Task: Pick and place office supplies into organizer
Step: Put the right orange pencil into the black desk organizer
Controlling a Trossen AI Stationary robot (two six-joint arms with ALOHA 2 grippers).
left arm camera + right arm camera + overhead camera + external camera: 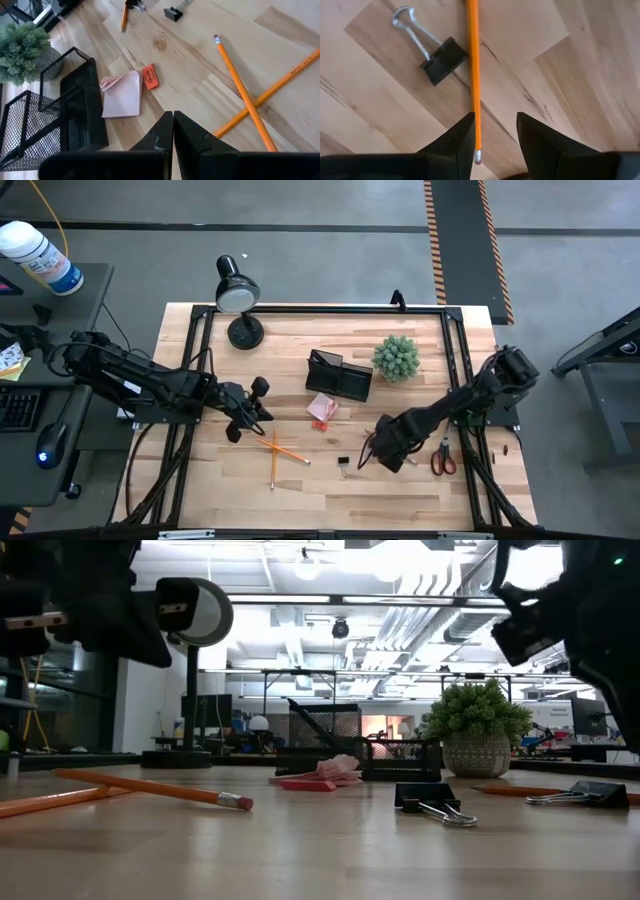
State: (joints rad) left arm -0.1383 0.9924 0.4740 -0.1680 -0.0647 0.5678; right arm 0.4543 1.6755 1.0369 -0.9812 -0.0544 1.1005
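Right hand open, straddling pencil at lower centre of frame beside binder clip; risk: off-centre closure rolls pencil across surface; left hand closed, empty.

From table level I see an orange pencil lying up front, two binder clips to its right, and behind them the pink pad, mesh organizer, and potted plant.
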